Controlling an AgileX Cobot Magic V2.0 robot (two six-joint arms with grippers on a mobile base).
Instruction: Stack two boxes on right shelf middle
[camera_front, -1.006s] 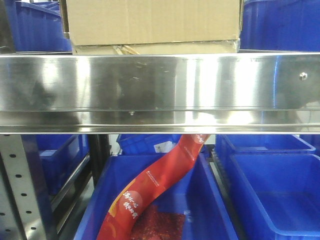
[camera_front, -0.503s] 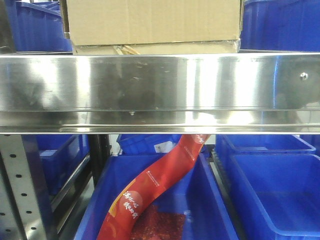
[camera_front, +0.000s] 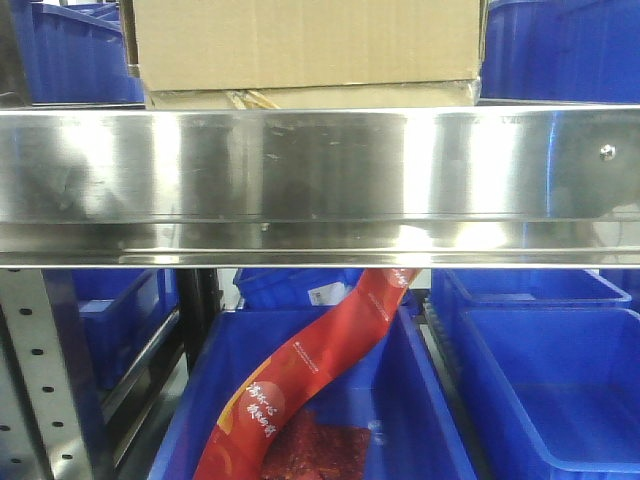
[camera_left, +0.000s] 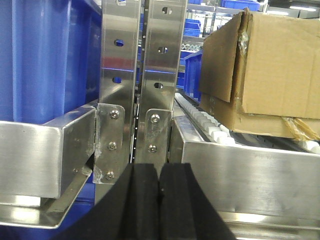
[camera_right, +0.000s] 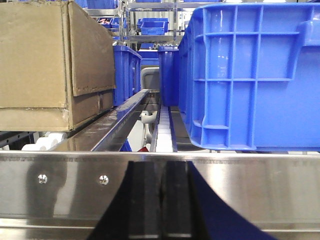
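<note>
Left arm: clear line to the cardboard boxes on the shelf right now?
Probably yes. In the left wrist view the boxes sit up and to the right, beyond the steel beam, with nothing between. But the left gripper is shut and sits below the beam's top, so it would have to lift and open first.

Bright, even light is seen throughout. Broad glare is thrown off the steel beam (camera_front: 320, 185), and the nearest gripper pads (camera_left: 145, 200) are rendered soft and dark.

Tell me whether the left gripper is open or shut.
Shut. In the left wrist view the left gripper shows its two black pads pressed together with only a thin seam between them, nothing held, in front of the steel uprights.
</note>
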